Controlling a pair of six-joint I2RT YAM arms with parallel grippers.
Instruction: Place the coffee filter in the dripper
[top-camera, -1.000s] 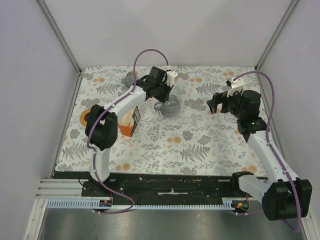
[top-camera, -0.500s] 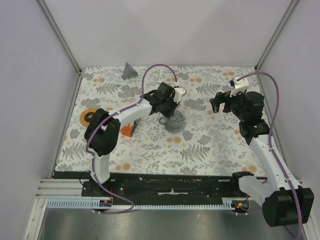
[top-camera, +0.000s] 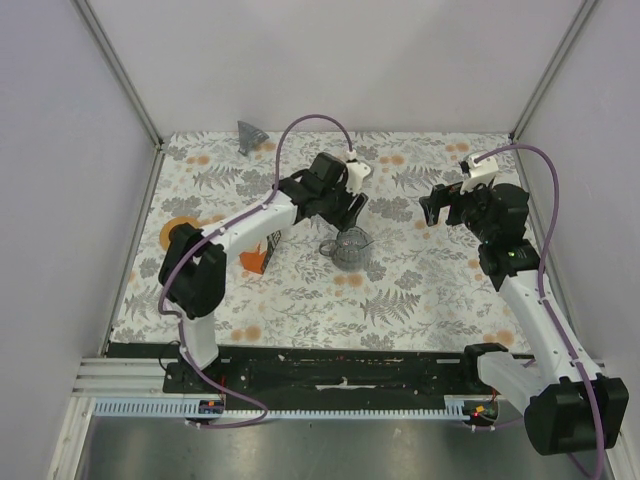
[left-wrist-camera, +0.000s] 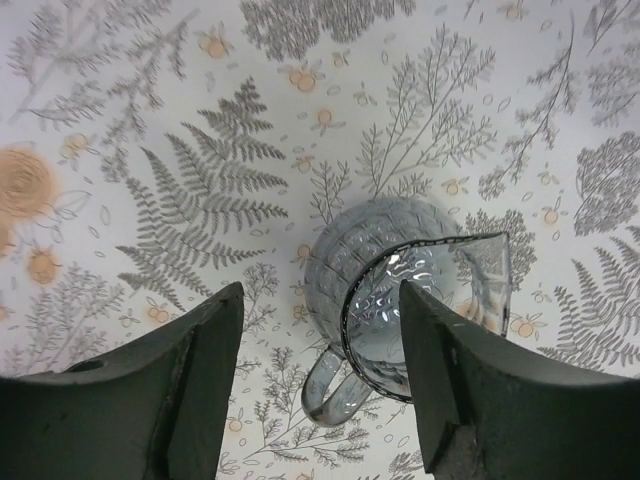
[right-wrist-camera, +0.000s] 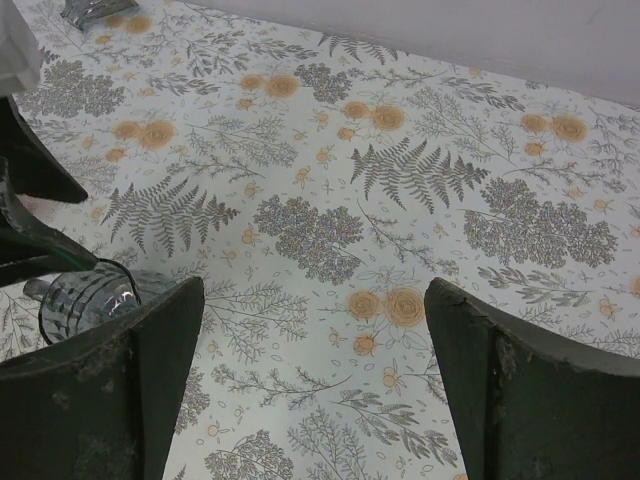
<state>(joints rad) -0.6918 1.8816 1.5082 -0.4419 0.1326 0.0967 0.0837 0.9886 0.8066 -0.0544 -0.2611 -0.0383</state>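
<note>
Grey dripper: the dripper (top-camera: 249, 134) sits at the far left corner of the tabletop (top-camera: 420, 290), against the back wall and well apart from both arms; whether it stands mouth-up cannot be told.
Orange disc: the disc (top-camera: 178, 233) lies flat near the left edge.
Orange-and-white box: the box (top-camera: 258, 258) is partly hidden under the left arm.
Coffee filter: no view clearly shows it, so its place is unknown.
Left end effector: the left end effector (left-wrist-camera: 320, 290) hangs over the glass jug (left-wrist-camera: 385, 260) with its fingers spread to either side of it and clamped on nothing.
Right end effector: the right end effector (right-wrist-camera: 312, 290) hovers over bare floral cloth on the right, spread and empty.
Step in hand: it is probably to get clear of the jug.
- Lift straight up so neither finger catches the rim or handle.
- Find the filter and pinch it lightly by its top edge.
- Check that the dripper is upright before lowering the paper point-first.
Change: half a second ago the dripper lay a little nearer and looked larger. A second ago the jug was further back and to the left, with the left arm reaching further back. The right arm has barely moved.
</note>
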